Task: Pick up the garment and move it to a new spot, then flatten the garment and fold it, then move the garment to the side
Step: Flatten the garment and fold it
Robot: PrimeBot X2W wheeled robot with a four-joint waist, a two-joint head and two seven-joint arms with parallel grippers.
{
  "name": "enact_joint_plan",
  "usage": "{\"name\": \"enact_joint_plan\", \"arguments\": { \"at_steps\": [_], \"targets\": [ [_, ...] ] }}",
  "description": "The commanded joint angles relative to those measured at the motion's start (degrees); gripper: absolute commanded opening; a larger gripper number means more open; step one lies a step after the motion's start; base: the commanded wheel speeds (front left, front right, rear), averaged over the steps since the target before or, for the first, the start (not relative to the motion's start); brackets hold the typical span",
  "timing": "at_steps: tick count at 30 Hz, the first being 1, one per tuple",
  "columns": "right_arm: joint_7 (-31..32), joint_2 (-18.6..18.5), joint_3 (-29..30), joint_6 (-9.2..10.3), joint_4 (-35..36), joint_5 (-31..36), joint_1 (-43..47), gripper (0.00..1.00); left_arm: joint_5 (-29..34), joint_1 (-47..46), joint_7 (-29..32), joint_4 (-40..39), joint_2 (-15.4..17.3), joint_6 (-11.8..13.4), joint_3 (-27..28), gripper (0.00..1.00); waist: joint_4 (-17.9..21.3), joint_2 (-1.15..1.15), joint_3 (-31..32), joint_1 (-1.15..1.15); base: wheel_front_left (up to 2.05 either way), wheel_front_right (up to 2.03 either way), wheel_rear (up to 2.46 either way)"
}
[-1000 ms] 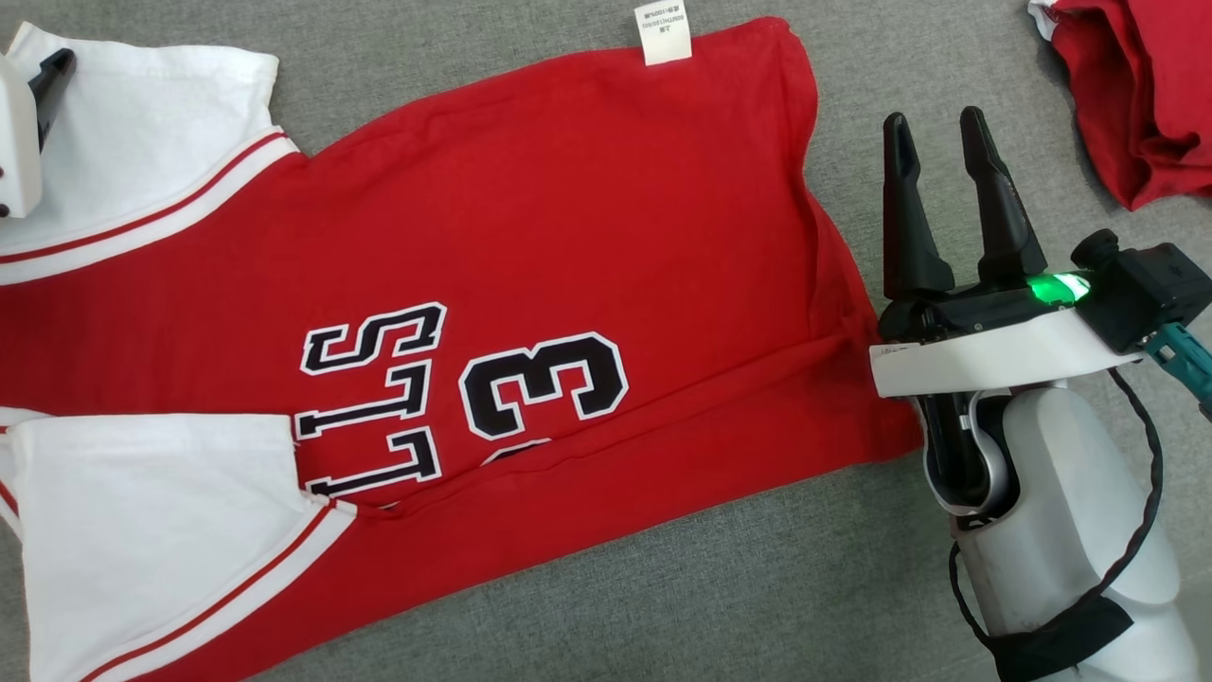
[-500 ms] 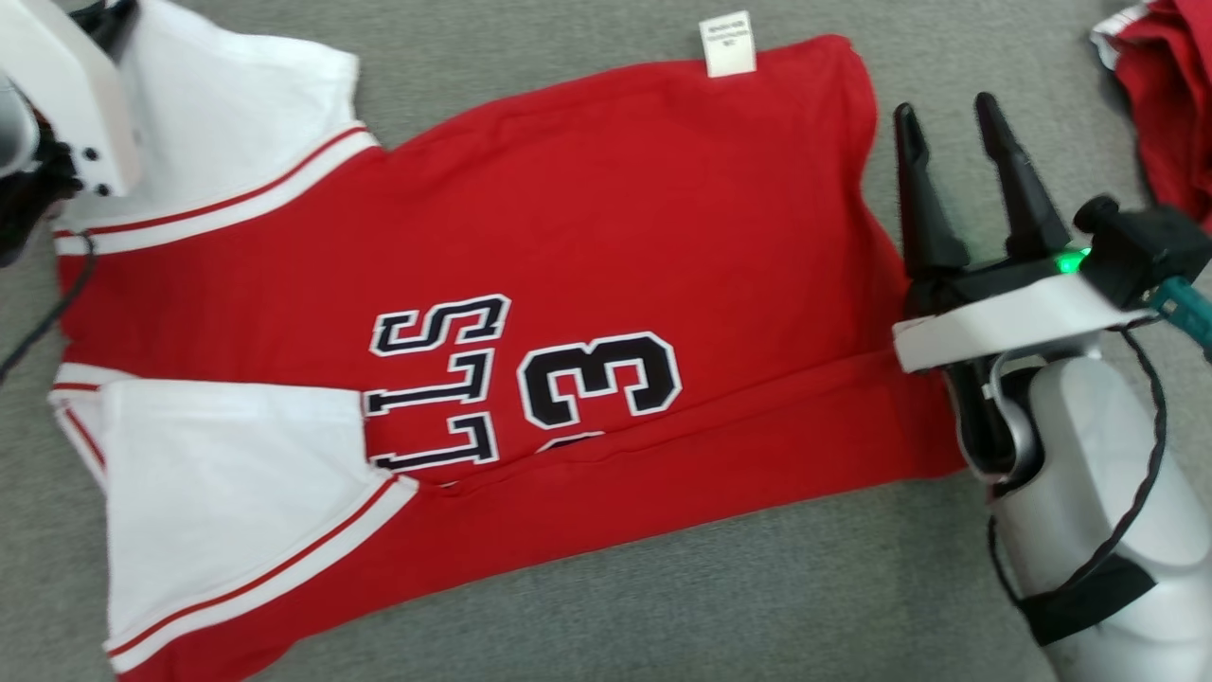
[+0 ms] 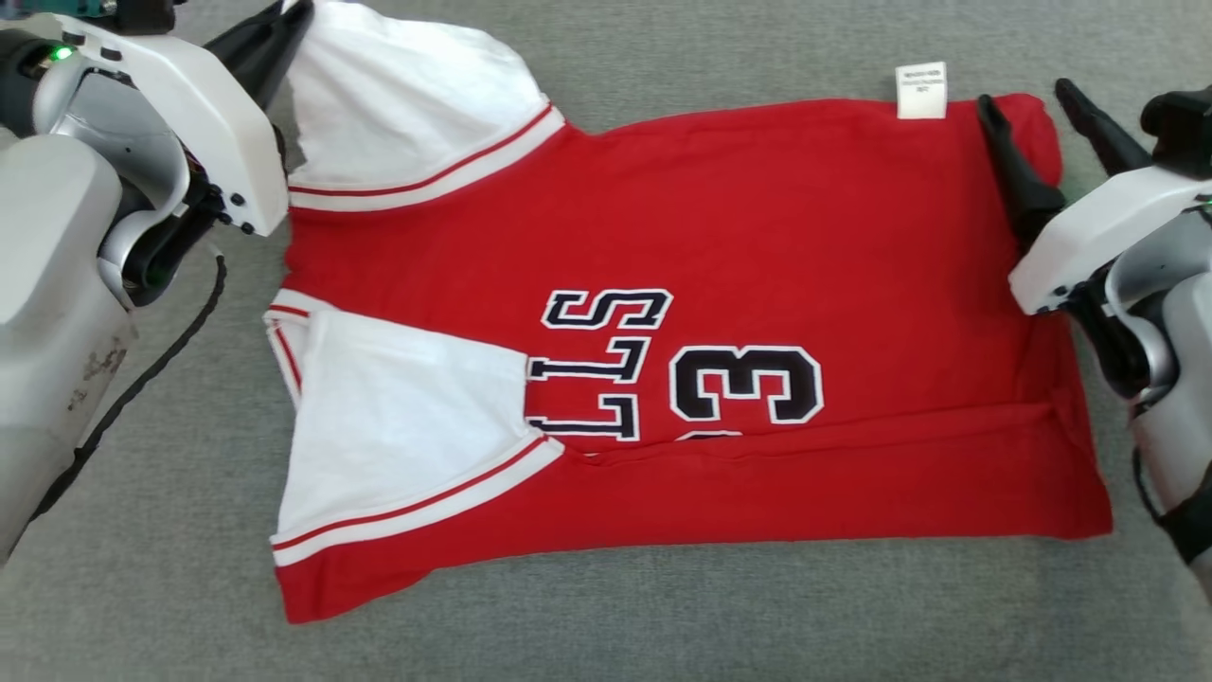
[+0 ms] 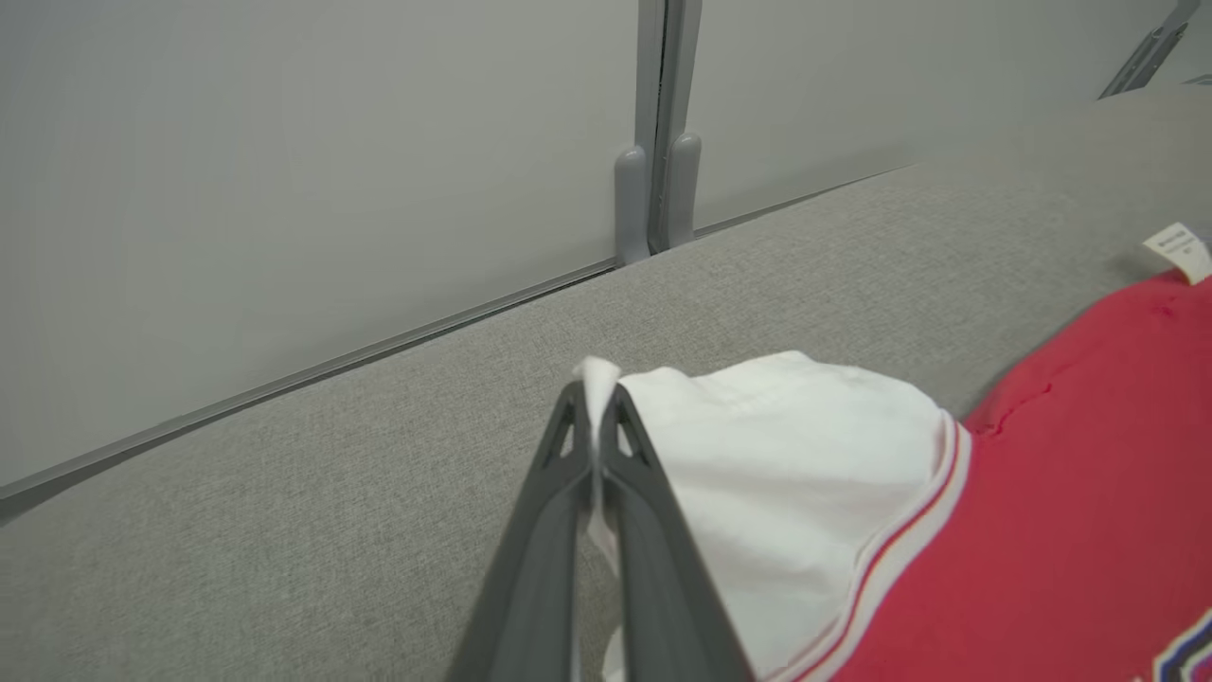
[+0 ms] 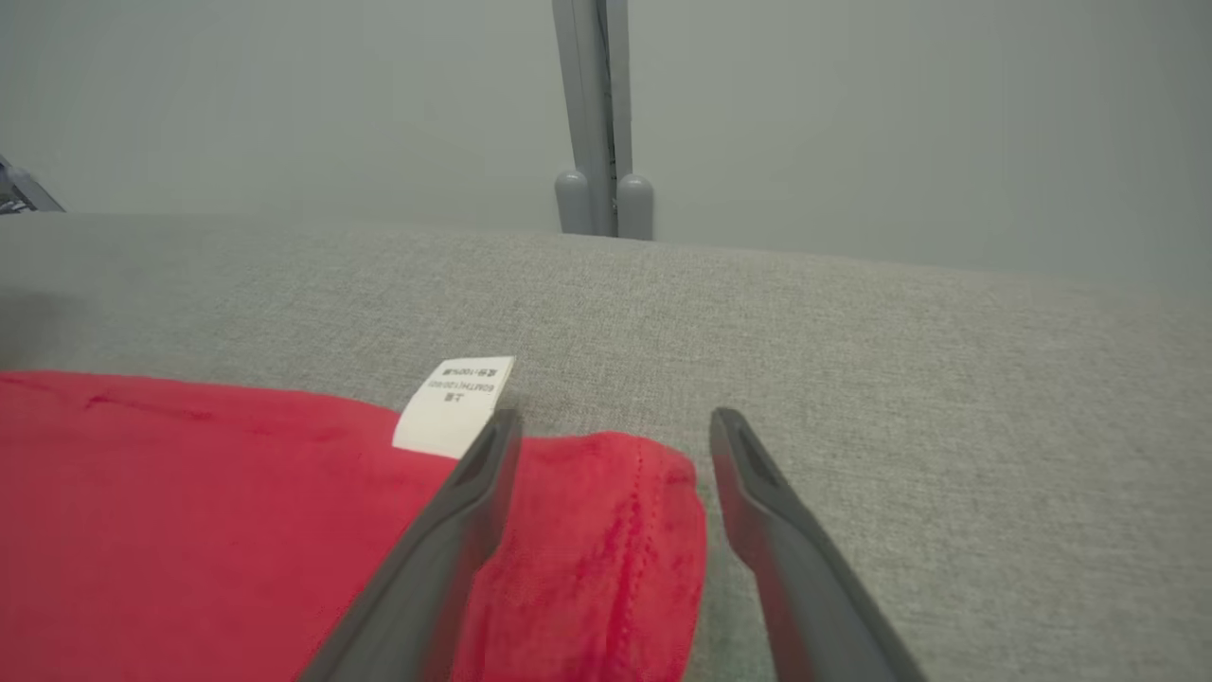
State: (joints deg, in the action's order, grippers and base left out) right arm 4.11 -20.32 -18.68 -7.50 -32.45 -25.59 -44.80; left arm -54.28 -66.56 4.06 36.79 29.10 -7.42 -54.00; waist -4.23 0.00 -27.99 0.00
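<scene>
While the red shirt [image 3: 757, 237] lies spread across the middle of the grey desk [image 3: 606, 625], sleeves toward 9 o'clock and hem toward 3 in the head view, its nearest long edge is turned up in a strip with a crease running from 9 to 3. Just beyond that strip, at 8 o'clock, the white near sleeve [image 3: 398, 426] is folded in flat over the red body, its striped cuff touching the black-and-white number [image 3: 748, 384] and letters at the centre. Farther back, at 10 o'clock, the white far sleeve [image 3: 407, 95] rises off the desk. The left end effector [image 3: 301, 11] is pressed together there, clamped on that sleeve's edge; in the left wrist view a pinch of white cloth shows between its closed fingers [image 4: 595, 393]. At 2 o'clock the right end effector [image 3: 1025, 93] stands apart at the shirt's far hem corner, one finger over the red cloth just beside the white label [image 3: 920, 90], the other over bare desk. I cannot tell whether either touches the cloth. Beyond the desk's far edge stands a pale wall [image 4: 284, 189] with a grey post [image 4: 663, 123]
</scene>
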Motion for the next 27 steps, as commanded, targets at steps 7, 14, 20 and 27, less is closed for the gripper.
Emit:
{"name": "enact_joint_plan", "arguments": {
  "at_steps": [7, 14, 20, 27],
  "targets": [
    [2.30, -3.28, -3.57, 0.02, -5.58, -1.04, -3.15, 1.00, -0.19, 1.60, -1.86, -1.30, -0.45, -0.08, -1.33, 0.00, -2.77, 0.00, 0.95, 0.00, 0.00, 0.00, 0.00],
    [3.16, -3.66, -6.24, 0.02, -10.10, -1.41, -5.28, 1.00, -0.60, 1.61, -1.79, -1.53, 0.17, -0.09, -2.06, 0.00, -2.60, 0.00, 0.66, 0.00, 0.00, 0.00, 0.00],
    [3.17, -3.70, -8.12, 0.03, -11.90, -3.12, -6.43, 0.39, -0.96, 0.73, -1.97, -1.24, 0.49, -0.08, -2.44, 0.00, -2.15, 0.00, 0.26, 0.00, 0.00, 0.00, 0.00],
    [1.60, -4.44, -10.28, 0.03, -12.21, -5.61, -7.84, 0.00, -0.76, 0.21, -2.85, -0.37, 0.73, -0.09, -2.80, 0.00, -2.05, 0.00, -0.24, 0.00, 0.00, 0.00, 0.00]
  ]
}}
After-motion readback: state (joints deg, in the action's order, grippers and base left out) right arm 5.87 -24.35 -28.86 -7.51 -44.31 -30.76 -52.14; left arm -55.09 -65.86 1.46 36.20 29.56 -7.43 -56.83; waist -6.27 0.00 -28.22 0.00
